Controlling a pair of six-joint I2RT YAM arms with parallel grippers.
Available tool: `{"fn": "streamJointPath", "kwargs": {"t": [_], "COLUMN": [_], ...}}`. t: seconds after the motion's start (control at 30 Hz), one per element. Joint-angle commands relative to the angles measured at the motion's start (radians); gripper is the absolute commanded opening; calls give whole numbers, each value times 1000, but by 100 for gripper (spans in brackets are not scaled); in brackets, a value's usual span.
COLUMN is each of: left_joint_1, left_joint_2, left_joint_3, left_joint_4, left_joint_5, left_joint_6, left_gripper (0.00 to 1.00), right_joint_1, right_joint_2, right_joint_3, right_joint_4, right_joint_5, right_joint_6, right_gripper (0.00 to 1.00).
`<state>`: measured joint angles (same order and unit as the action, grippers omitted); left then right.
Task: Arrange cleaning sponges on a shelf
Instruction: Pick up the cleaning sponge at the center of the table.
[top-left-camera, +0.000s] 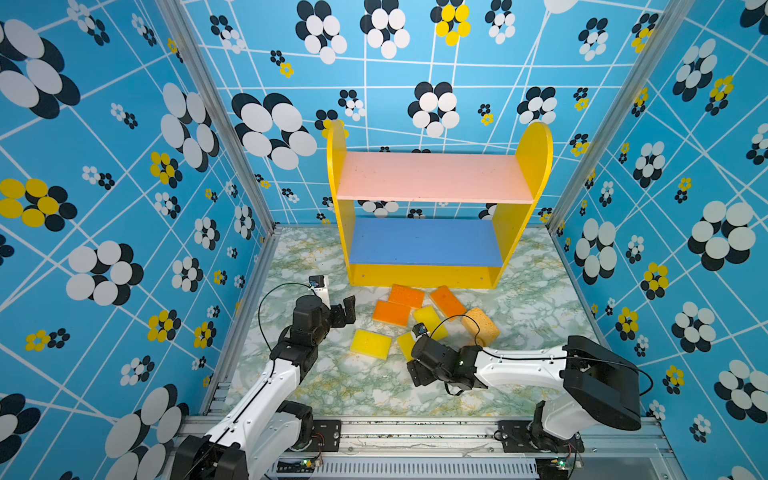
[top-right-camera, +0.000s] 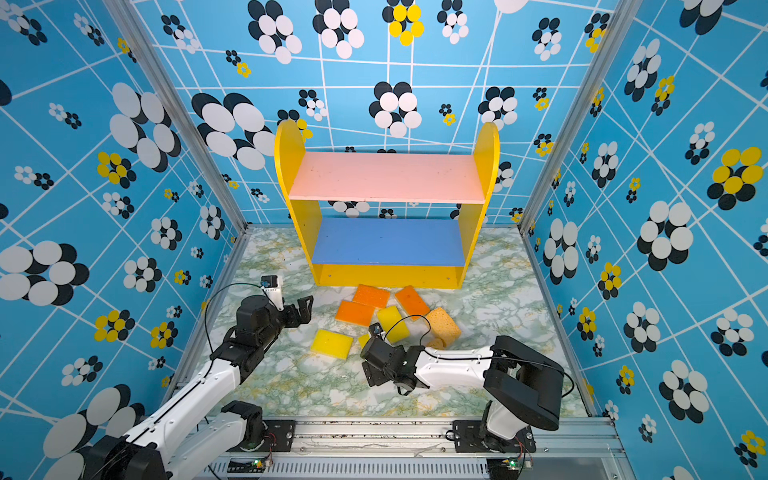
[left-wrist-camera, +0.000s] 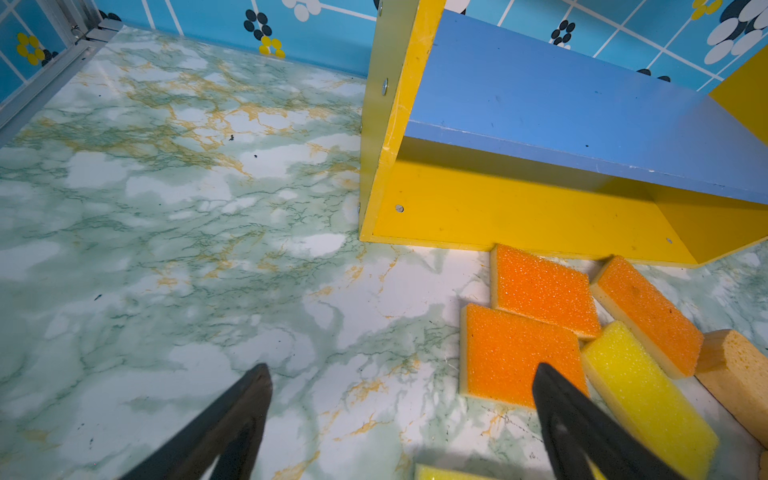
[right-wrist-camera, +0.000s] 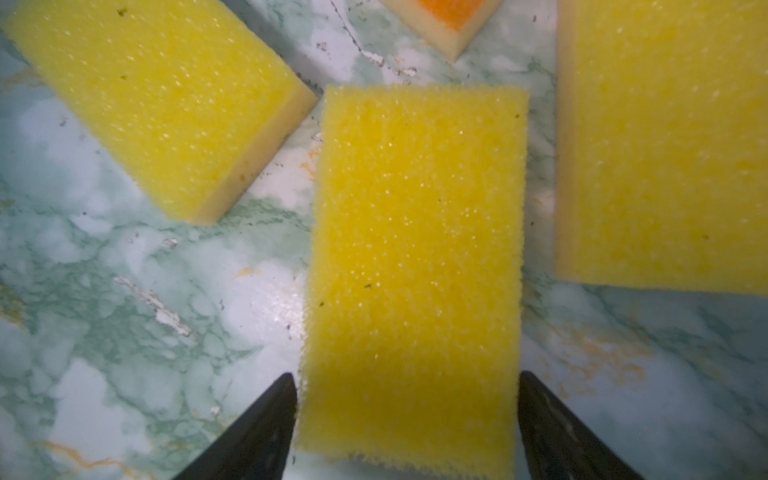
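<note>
Right wrist view: one yellow sponge (right-wrist-camera: 415, 249) lies flat on the table (right-wrist-camera: 124, 332), directly under the right pincer (right-wrist-camera: 405, 386).
- Long axis of this sponge runs straight ahead of the pincer. The jaws sit across its short width, one tip just beside each long edge.
- Jaws are parted to about the sponge's width. No squeeze shows in the foam, so whether the tips touch it cannot be settled.
- Two other yellow sponges (right-wrist-camera: 158, 104) lie close on either side but apart from it. One is angled, the other roughly parallel.

Top views: the shelf (top-left-camera: 432, 176) stands at the back of the table with no sponge on the pink or blue board. Three orange sponges (top-left-camera: 391, 312) and a tan block (top-left-camera: 482, 326) lie on the table in front of its base.

Left wrist view: the left pincer (left-wrist-camera: 401, 370) is spread wide over bare table, holding nothing. One tip overlaps an orange sponge in this view; contact cannot be told.

Judgement: the right arm is plainly the nearer one for this sponge, and alignment looks good for a pinch across the short side. The shelf lies beyond the other sponges, so the carry should go over them.
</note>
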<state>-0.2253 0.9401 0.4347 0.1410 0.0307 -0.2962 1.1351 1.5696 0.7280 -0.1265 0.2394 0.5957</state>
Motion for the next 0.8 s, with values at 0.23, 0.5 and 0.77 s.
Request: {"fn": "streamJointPath", "kwargs": {"t": [0.23,0.5,0.77], "left_joint_1": [-7,-8,-8], "left_joint_2": [9,9,12], "left_joint_3": [7,5,6], "left_joint_4": [-8,-6,-3], "left_joint_5": [8,7,7], "left_joint_6": [8,9,8], "left_gripper": [99,99,99], "right_joint_1": [6,7,10], "right_joint_2": [64,66,67], "right_joint_3": [33,39,39], "right_joint_4": [-64,-73,-89], "right_joint_5": [28,32,24], "right_joint_6": [13,16,12], "right_gripper": [83,81,85]}}
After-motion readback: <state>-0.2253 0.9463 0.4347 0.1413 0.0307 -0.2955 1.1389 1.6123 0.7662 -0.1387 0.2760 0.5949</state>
